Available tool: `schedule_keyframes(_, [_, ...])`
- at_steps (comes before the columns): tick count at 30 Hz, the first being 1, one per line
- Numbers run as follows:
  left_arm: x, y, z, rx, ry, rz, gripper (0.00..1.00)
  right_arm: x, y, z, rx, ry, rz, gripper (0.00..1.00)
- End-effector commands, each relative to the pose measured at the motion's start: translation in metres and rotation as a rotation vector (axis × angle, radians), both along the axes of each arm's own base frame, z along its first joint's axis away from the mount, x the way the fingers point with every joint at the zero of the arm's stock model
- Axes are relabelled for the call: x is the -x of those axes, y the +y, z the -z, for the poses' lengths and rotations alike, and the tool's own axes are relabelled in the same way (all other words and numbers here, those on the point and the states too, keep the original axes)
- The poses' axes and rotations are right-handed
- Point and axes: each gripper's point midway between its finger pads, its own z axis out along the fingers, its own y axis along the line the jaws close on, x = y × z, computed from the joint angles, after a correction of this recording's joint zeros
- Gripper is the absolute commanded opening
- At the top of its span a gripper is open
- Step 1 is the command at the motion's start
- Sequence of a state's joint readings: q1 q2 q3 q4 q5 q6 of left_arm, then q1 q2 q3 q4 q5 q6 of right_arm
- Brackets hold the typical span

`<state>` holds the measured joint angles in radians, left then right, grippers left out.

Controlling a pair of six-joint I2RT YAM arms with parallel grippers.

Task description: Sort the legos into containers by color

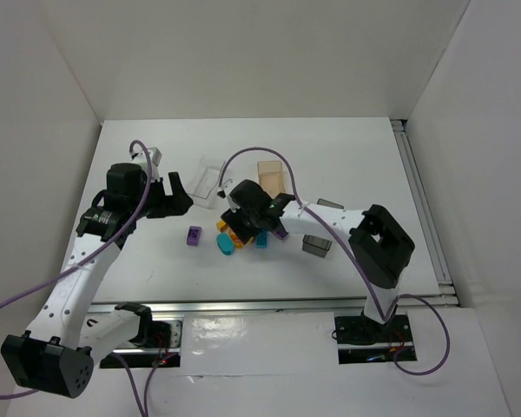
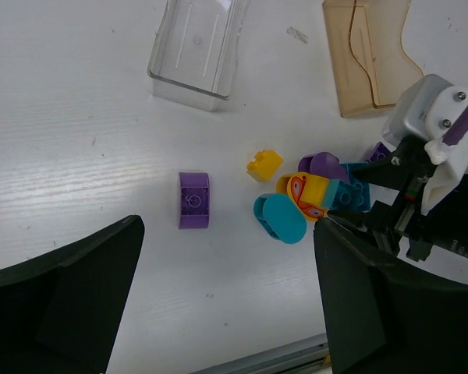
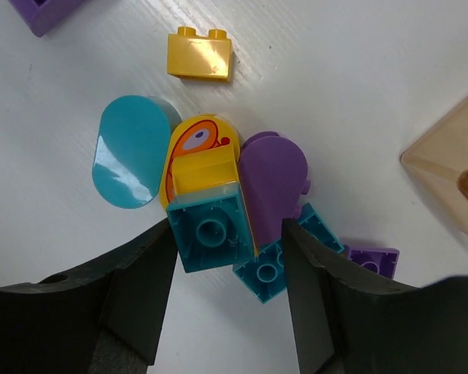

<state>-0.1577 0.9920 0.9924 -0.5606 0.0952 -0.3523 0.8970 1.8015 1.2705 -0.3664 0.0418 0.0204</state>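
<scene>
While overhead hides it, right gripper (image 3: 228, 234), jaws apart, straddles teal brick (image 3: 209, 232) (left gripper (image 2: 228, 226) gapes too).

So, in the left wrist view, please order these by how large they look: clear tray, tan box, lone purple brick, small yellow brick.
1. clear tray and tan box: alike, and both are cropped by the frame.
2. lone purple brick
3. small yellow brick

Our left arm (image 1: 74, 282) rose from the near edge of the desk (image 1: 347, 152) and leaned along the left edge. Its left gripper (image 1: 181, 193) pointed inward with fingers (image 2: 62, 296) spread wide. Our right arm (image 1: 330, 217) bent at the elbow near the right edge and reached toward the desk's middle. There the right gripper (image 1: 247, 228) pointed down, fingers (image 3: 132, 296) parted, low over the surface.
</scene>
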Motion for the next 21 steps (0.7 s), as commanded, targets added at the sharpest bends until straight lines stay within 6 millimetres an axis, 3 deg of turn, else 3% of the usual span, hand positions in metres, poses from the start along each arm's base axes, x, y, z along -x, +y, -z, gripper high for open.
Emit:
schedule_keyframes(1, [-0.001,-0.002,-0.006,0.029,-0.018,-0.004,0.97,-0.003,0.013,-0.006,-0.017,-0.009,-0.031,0.62])
schedule_keyframes(7, [0.000,-0.003,-0.006,0.027,-0.019,0.009,0.97,-0.005,0.019,-0.013,-0.040,-0.011,-0.030,0.46])
schedule_keyframes(13, [0.000,-0.005,-0.006,0.033,-0.018,0.016,0.97,-0.002,0.021,-0.027,-0.078,-0.016,-0.035,0.50])
schedule_keyframes(21, [-0.001,-0.006,-0.008,0.039,-0.027,0.024,0.97,-0.004,0.023,-0.022,-0.073,-0.005,-0.015,0.51])
